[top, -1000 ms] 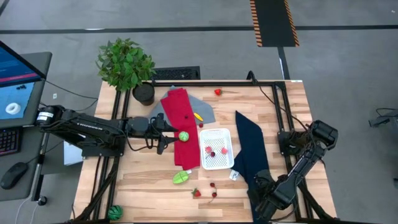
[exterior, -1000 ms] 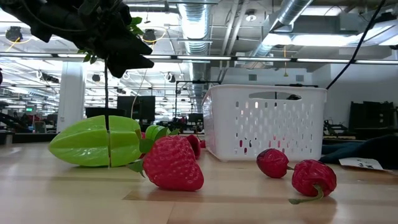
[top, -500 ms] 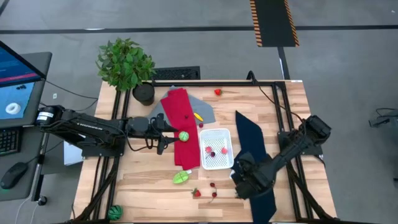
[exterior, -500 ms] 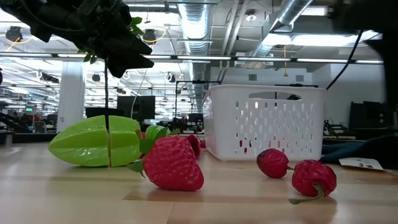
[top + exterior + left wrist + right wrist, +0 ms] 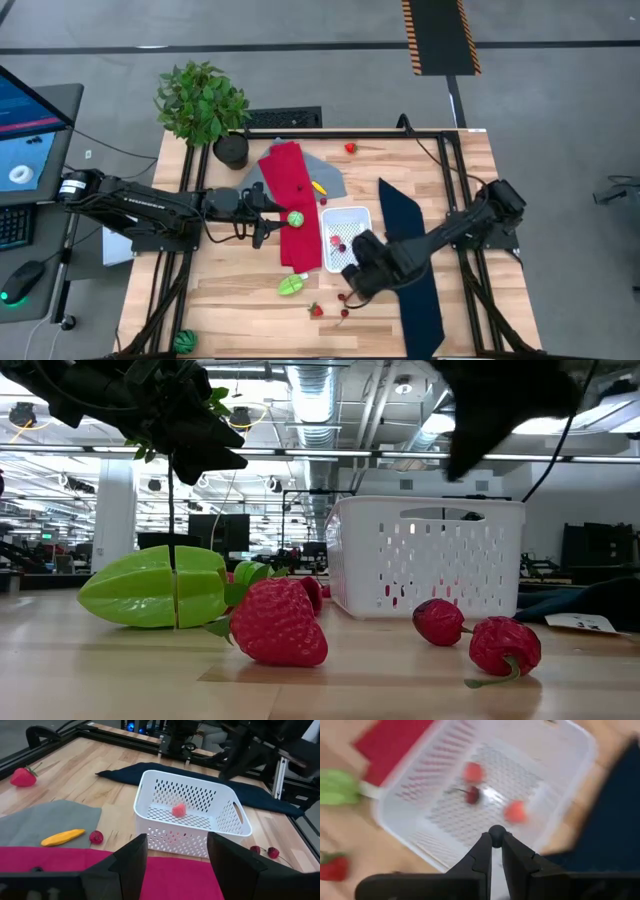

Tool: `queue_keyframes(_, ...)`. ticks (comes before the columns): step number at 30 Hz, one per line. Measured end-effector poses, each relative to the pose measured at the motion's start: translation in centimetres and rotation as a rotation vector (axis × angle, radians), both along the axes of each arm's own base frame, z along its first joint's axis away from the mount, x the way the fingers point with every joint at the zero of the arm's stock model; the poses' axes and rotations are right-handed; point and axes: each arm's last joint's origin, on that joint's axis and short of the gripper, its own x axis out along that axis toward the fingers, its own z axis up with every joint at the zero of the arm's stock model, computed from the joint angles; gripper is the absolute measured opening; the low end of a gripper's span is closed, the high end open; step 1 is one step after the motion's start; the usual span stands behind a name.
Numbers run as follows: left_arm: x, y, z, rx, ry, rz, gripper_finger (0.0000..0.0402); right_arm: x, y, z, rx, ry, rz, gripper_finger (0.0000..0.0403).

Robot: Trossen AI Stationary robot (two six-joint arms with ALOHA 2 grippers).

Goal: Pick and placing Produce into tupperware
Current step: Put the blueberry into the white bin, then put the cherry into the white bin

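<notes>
The white tub point(image 5: 350, 228) stands mid-table between the red cloth point(image 5: 293, 200) and the navy cloth point(image 5: 405, 250). It holds a few small red and pink pieces point(image 5: 473, 772). My right gripper point(image 5: 351, 274) hovers shut over the tub's near edge point(image 5: 496, 836). My left gripper point(image 5: 272, 218) is open above the red cloth point(image 5: 177, 865), just left of a round green fruit point(image 5: 296, 218). On the near table lie a green starfruit point(image 5: 291, 286), a strawberry point(image 5: 316, 310) and two cherries point(image 5: 344, 312). Another strawberry point(image 5: 350, 148) lies at the far edge.
A potted plant point(image 5: 205, 105) stands at the far left corner. A grey cloth point(image 5: 330, 180) carries a yellow piece point(image 5: 318, 187) and a small red piece point(image 5: 322, 201). A green thing point(image 5: 185, 342) lies off the near left corner. Bare wood lies along the near left.
My right gripper has swung from the table's near right corner toward the left, over the navy cloth, up to the tub's near edge. In the low view its dark shape now shows above the tub.
</notes>
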Motion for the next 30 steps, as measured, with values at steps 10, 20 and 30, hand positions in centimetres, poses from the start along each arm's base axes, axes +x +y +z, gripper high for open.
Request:
queue_keyframes(10, 0.0, 0.0, -0.1, 0.0, 0.008, 0.0, 0.0196, 2.1, -2.5, -0.1, 0.032, -0.017, 0.04, 0.0067)
queue_keyframes(20, 0.0, 0.0, -0.1, 0.001, 0.008, -0.001, 0.0196, 2.2, -3.1, -0.2, 0.057, 0.003, 0.027, 0.0147)
queue_keyframes(30, 0.0, 0.0, -0.1, 0.001, 0.008, -0.001, 0.0196, 1.4, 0.6, 0.4, 0.152, -0.055, 0.092, 0.0178)
